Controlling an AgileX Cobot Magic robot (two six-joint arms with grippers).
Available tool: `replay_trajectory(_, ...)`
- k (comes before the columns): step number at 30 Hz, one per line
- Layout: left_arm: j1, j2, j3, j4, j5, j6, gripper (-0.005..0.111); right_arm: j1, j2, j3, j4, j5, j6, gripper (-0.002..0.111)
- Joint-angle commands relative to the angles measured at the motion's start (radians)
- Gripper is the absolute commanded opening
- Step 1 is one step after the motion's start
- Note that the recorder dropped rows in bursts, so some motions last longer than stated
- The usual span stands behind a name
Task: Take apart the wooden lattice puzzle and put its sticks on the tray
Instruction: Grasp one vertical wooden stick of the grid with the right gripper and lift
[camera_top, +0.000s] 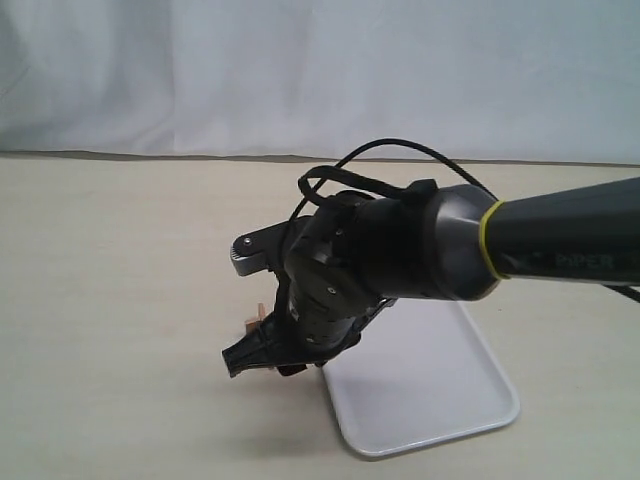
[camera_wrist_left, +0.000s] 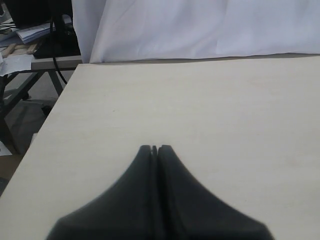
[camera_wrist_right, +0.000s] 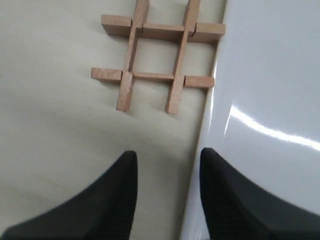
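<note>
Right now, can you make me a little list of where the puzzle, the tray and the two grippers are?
wooden lattice puzzle: locked together in a hash shape, lying on the table right beside the tray's edge
tray: white, nothing on the part that shows
right gripper: open, holding nothing, pointing toward the puzzle
left gripper: shut, holding nothing, over bare table

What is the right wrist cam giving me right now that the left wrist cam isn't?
Right wrist only: the wooden lattice puzzle, fully interlocked, lying on the table beside the rim of the tray, with the right gripper open short of it. Left wrist only: the left gripper shut, a white cloth backdrop, and clutter past the table's edge. Both: the pale table surface.
</note>
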Motion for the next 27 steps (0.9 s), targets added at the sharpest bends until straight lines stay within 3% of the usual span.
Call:
replay_trajectory(1,-0.001,-0.002,0.002,-0.005,-0.017,-0.001,0.000,-0.032,0.025,-0.006,0.007,-0.060,-0.018,0.041)
replay_trajectory(13,-0.001,-0.002,0.002,-0.005,-0.017,-0.001,0.000,-0.072,0.087,-0.006,0.011,-0.203,-0.034,0.041)
replay_trajectory(27,-0.001,-0.002,0.002,-0.005,-0.017,-0.001,0.000,-0.072,0.092,-0.006,0.010,-0.170,0.022,0.041)
